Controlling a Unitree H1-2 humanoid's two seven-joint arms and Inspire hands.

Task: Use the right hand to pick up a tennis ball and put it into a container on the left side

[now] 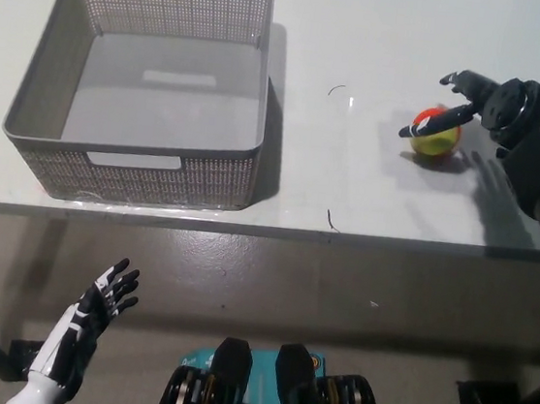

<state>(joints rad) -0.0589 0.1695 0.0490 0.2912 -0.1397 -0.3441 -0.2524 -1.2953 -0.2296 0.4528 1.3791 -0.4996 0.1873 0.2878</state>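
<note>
Right hand point(486, 105) spread open over tennis ball point(436, 133) on table point(368, 194), nothing gripped; grey basket point(138, 163) at left holds nothing; left hand point(103, 300) idle, fingers apart, below the table edge.

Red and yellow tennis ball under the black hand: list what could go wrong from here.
1. The black right hand is open over the red and yellow tennis ball, fingers spread; a closing finger could nudge the ball and roll it along the smooth white table.
2. The grey perforated plastic basket sits well to the left; a loose grasp might drop the ball on the way.
3. The white left hand rests open below the table edge and cannot help.
</note>
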